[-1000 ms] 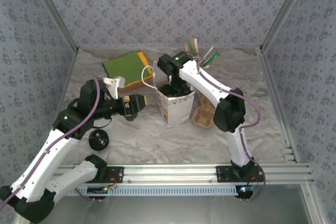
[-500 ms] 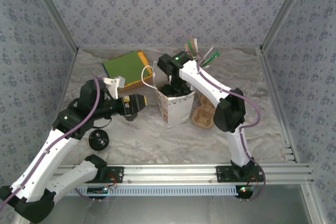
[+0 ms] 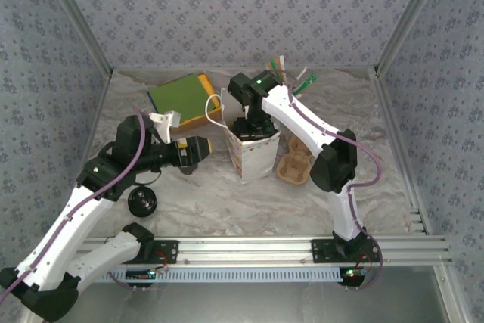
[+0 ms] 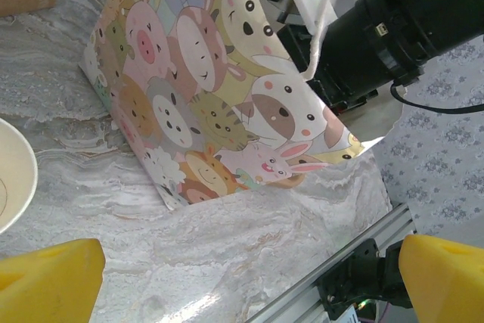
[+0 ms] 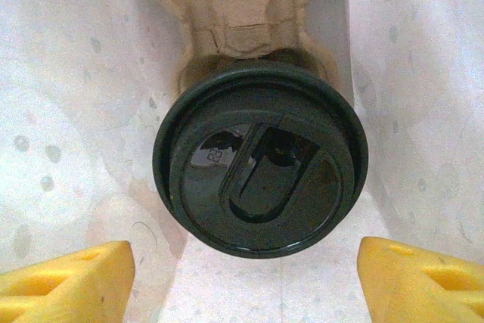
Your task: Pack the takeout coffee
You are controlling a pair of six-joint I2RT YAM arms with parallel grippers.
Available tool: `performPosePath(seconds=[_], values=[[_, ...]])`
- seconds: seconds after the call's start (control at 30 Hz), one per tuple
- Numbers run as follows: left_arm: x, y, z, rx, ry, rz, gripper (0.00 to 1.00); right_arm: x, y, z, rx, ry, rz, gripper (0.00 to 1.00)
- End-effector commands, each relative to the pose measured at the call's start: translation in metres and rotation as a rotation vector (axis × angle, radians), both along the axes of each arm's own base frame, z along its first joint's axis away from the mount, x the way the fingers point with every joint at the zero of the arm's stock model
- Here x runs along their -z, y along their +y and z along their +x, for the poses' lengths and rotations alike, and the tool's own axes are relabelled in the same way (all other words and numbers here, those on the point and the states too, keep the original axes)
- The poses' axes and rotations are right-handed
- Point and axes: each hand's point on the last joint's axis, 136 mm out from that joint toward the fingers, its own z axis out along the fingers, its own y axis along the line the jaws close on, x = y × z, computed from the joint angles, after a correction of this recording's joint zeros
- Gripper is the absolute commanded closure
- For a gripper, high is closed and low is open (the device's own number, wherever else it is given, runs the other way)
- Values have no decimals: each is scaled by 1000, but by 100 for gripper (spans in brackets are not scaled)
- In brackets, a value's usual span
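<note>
The takeout coffee (image 5: 261, 158), a dark cup under a round black lid, stands inside the bag in a well of a brown cardboard carrier (image 5: 242, 5). My right gripper (image 5: 242, 277) hangs above it, open, its yellow fingertips (image 5: 68, 281) well clear of the lid on both sides. From above, the right gripper (image 3: 253, 128) reaches down into the mouth of the cartoon-animal paper bag (image 3: 253, 158). My left gripper (image 3: 198, 150) is open and empty, just left of the bag (image 4: 219, 104), high over the table.
A second cardboard carrier (image 3: 295, 166) lies right of the bag. A green and yellow box (image 3: 181, 100) sits at the back left, straws (image 3: 291, 77) at the back. A dark round object (image 3: 142, 202) lies near the left arm. A cream cup rim (image 4: 15, 179) is beside the left gripper.
The right arm has shifted slightly up over the bag. The left arm has not moved.
</note>
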Motion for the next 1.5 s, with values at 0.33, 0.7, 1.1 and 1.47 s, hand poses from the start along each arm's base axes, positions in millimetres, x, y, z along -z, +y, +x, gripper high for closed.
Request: performPosePath(seconds=[0.33,0.7,1.1,1.47], values=[[2,3,-3,-11,-6,-3,0,-33,-1,-6,18,-55,27,41],[10,7,-1,-32,2,23,0,-50,0,0,-4,-122,7,42],[16,55,19,-303,-7,177,0,-95,-3,12,-35,-296,44,42],[-2,51,25,-289,-12,186,0,-142,-14,19,-23,-460,122,41]])
